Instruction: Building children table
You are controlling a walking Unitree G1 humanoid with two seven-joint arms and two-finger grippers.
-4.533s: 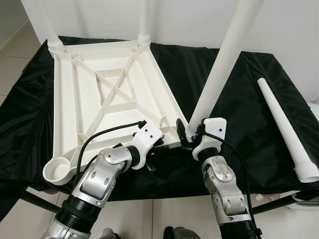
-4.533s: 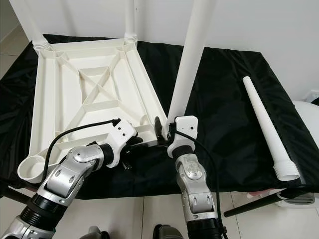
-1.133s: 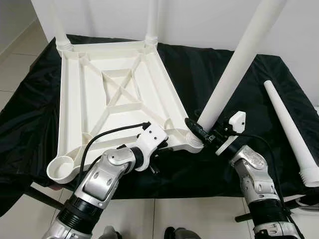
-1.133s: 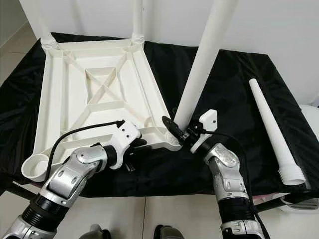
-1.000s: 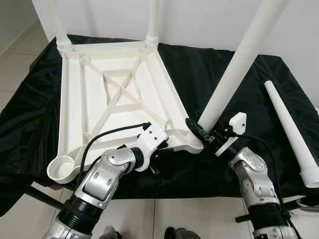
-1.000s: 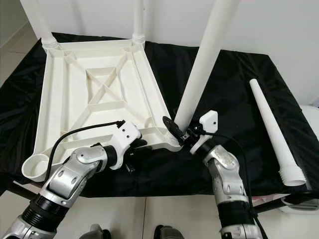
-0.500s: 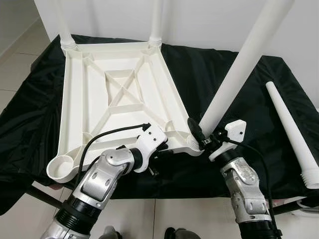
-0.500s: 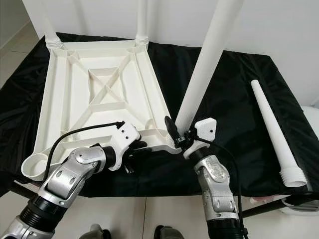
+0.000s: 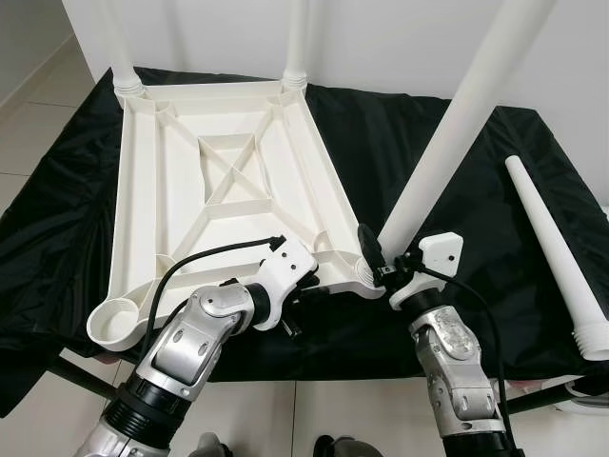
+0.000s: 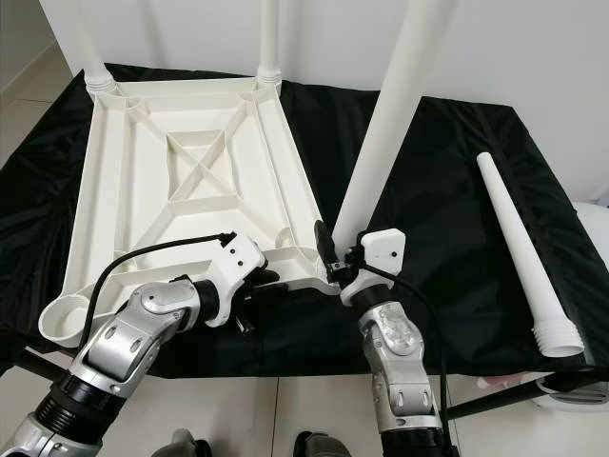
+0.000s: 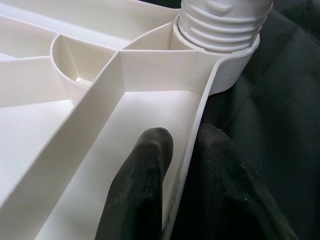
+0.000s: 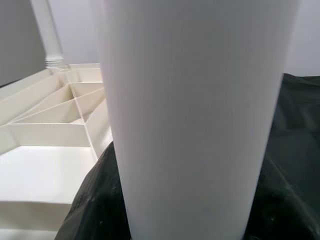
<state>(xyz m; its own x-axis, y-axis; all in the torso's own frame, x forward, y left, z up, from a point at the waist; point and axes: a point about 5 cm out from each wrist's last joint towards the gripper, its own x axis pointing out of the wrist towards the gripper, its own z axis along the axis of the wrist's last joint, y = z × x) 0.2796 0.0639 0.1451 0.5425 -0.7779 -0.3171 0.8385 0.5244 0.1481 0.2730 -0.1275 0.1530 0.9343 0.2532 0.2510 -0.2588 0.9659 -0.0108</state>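
Note:
A white plastic table top (image 9: pixel 120 219) lies upside down on a black cloth. My left gripper (image 11: pixel 182 145) is shut on its near rim, one finger inside the wall and one outside, beside the near right corner socket. A long white leg (image 9: pixel 447 143) stands tilted in that socket, its threaded end (image 11: pixel 220 25) seated there. My right gripper (image 9: pixel 379 268) is shut around the base of this leg, which looms large in the right wrist view (image 12: pixel 195 115). Two more legs (image 9: pixel 297 38) stand in the far corners.
A loose white leg (image 9: pixel 552 248) lies on the cloth (image 9: pixel 362 124) at the right, threaded end toward me. The near left corner socket (image 9: pixel 116 326) holds nothing. Tiled floor shows to the left, and the cloth's front edge runs just below my arms.
My right wrist has swung round the leg's base from the right side toward the near side. The left gripper keeps its hold on the rim. The camera shifted slightly.

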